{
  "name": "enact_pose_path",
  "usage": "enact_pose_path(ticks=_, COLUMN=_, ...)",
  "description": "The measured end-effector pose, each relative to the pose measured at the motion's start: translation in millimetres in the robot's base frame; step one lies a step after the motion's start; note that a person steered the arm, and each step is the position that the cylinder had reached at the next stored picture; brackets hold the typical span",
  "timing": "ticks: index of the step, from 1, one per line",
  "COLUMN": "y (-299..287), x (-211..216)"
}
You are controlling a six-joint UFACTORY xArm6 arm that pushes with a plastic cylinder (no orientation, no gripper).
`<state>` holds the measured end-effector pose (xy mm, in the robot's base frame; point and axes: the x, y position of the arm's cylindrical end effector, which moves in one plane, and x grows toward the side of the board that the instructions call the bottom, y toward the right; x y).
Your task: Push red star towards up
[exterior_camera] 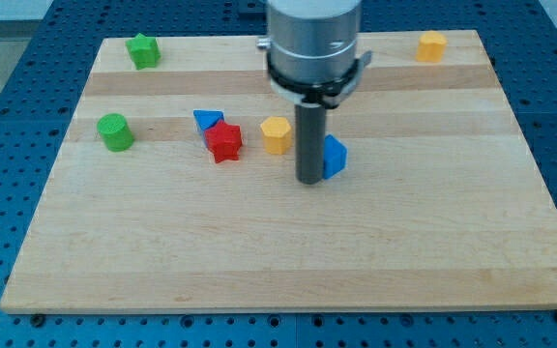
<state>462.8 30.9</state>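
While the rod stands upright mid-board, its tip [310, 180] hides part of a blue block [335, 157] touching its right side, whose shape cannot be made out. It grips nothing. Well to the view's left, the red star [224, 141] touches a blue triangle [206, 120] above it, with a yellow block [277, 134] near its right. Bare wood lies below the star.

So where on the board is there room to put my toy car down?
The whole wooden board below my tip is bare, down to the view's bottom edge. The right side, between the blue block and the yellow block, is free too. It's crowded mid-board: blue triangle, red star, yellow hexagon.
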Motion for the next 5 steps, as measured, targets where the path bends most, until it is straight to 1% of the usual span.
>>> enact_pose_path(ticks=1, y=28.1, x=-16.9)
enact_pose_path(ticks=2, y=35.6, x=-22.6)
enact_pose_path(ticks=4, y=17.1, x=-22.7)
enact_pose_path(ticks=5, y=12.5, x=-37.3)
